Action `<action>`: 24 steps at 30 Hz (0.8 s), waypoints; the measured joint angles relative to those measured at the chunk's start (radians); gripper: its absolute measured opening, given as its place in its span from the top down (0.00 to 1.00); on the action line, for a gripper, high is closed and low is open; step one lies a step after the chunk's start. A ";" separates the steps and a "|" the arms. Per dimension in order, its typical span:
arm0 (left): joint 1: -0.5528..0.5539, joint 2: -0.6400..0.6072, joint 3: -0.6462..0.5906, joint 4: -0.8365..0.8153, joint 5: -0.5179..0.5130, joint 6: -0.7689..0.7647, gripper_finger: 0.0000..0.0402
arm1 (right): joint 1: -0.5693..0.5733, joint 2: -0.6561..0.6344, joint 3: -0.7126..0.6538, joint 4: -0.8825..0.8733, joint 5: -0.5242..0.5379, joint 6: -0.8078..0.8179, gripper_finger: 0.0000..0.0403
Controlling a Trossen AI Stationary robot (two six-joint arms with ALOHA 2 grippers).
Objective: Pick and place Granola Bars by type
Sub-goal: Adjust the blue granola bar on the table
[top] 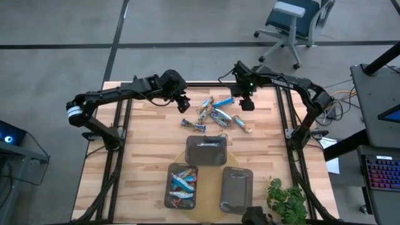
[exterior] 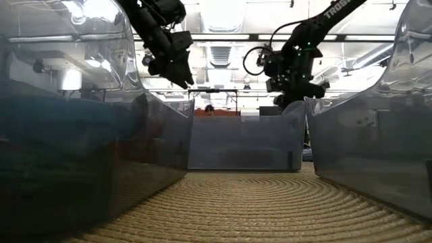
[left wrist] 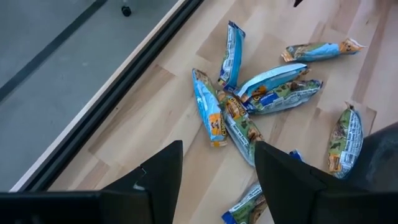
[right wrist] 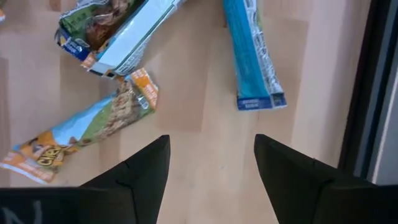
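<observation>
Several loose granola bars (top: 215, 112) lie flat in a heap on the wooden table near its far edge. One more bar (top: 194, 125) lies a little nearer, and a few sit in the near-left tray (top: 182, 185). My left gripper (top: 183, 106) hangs open above the table just left of the heap, and the left wrist view shows the bars (left wrist: 249, 106) ahead of its fingers (left wrist: 217, 168). My right gripper (top: 247, 104) is open above the heap's right end. Ahead of it (right wrist: 211, 168) lie a blue bar (right wrist: 252, 56) and an orange-ended bar (right wrist: 87, 134).
Three dark grey trays stand on a round woven mat (exterior: 256, 202) in the near half of the table: one at the middle (top: 206, 150), the near-left one, and one near-right (top: 235, 189). A potted plant (top: 284, 200) stands at the near right corner. Black rails edge the table.
</observation>
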 joint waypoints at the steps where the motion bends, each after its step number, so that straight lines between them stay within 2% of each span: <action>1: 0.000 0.000 0.000 0.000 0.000 -0.001 0.54 | 0.000 0.002 0.000 0.007 0.000 -0.011 0.44; 15: 0.000 0.000 0.000 0.000 0.000 -0.011 0.54 | 0.011 0.082 0.003 0.051 0.003 -0.090 0.44; 24: 0.000 0.000 0.000 0.000 0.000 -0.025 0.54 | 0.039 0.122 0.009 0.127 0.055 -0.101 0.44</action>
